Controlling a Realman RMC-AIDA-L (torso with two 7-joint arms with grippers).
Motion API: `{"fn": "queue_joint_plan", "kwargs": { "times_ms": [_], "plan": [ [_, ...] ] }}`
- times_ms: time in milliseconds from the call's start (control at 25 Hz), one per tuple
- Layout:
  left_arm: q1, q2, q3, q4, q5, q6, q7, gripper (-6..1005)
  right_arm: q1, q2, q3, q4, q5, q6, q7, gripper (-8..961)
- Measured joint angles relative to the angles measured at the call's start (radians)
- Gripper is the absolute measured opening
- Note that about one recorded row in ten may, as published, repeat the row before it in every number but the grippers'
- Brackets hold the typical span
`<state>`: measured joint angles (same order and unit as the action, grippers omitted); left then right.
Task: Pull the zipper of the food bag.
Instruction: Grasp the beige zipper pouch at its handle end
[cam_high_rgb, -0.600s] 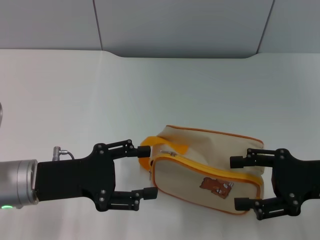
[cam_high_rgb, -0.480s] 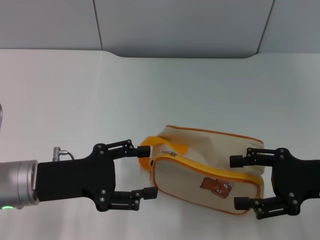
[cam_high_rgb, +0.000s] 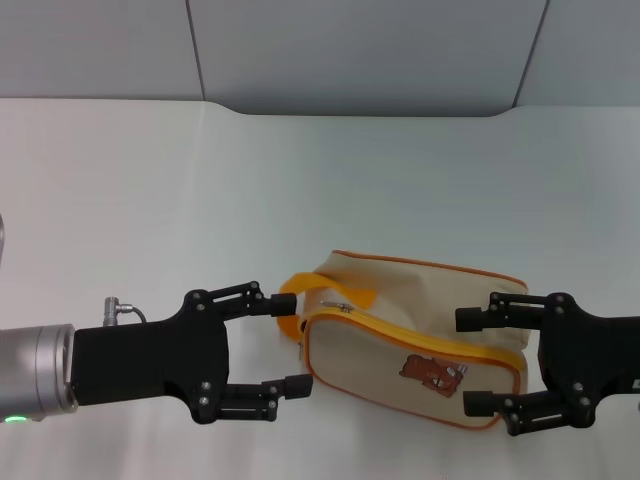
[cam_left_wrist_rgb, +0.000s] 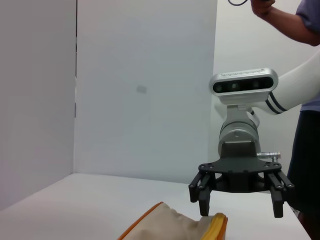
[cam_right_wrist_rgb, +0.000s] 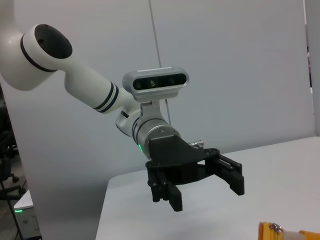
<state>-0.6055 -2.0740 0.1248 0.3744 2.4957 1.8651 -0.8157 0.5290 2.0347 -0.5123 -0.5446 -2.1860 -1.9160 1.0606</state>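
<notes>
The beige food bag (cam_high_rgb: 400, 300) lies on the white table, bear print (cam_high_rgb: 432, 373) facing the front. Its yellow-orange zipper (cam_high_rgb: 420, 342) runs along the upper front edge, and a small silver pull tab (cam_high_rgb: 332, 304) sits near the left end, beside the strap handle (cam_high_rgb: 291, 322). My left gripper (cam_high_rgb: 291, 343) is open at the bag's left end, its far fingertip by the strap. My right gripper (cam_high_rgb: 468, 361) is open, its fingers both over the bag's right end. The left wrist view shows the bag (cam_left_wrist_rgb: 165, 225) and the right gripper (cam_left_wrist_rgb: 241, 210). The right wrist view shows the left gripper (cam_right_wrist_rgb: 205, 195).
The white table (cam_high_rgb: 300, 180) stretches wide around the bag and ends at a grey wall panel (cam_high_rgb: 360, 50) at the back. A person (cam_left_wrist_rgb: 305, 100) stands behind the robot in the left wrist view.
My right gripper has stayed almost in place at the bag's right end. The left gripper and the bag have hardly moved.
</notes>
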Motion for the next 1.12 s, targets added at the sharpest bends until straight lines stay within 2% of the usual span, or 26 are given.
{"fn": "queue_joint_plan", "kwargs": {
  "times_ms": [440,560,640,760,1120],
  "plan": [
    [0.012,-0.001,-0.001,0.001,-0.017,-0.038,0.021,780,0.000,0.002,0.001,0.000,0.001,0.008,-0.001,831],
    [0.024,-0.001,-0.001,-0.007,-0.031,-0.119,0.034,774,0.001,0.002,0.001,0.000,0.009,0.008,-0.002,831],
    [0.034,-0.002,0.001,-0.045,-0.052,-0.225,0.056,771,0.002,0.002,0.001,0.000,0.016,0.009,-0.008,831],
    [0.038,-0.002,0.006,-0.104,-0.060,-0.310,0.084,765,0.002,0.002,0.001,0.000,0.023,0.009,-0.013,831],
    [0.033,-0.002,0.001,-0.177,-0.065,-0.309,0.110,749,0.010,0.002,0.002,0.000,0.027,0.041,-0.014,830]
  ]
}}
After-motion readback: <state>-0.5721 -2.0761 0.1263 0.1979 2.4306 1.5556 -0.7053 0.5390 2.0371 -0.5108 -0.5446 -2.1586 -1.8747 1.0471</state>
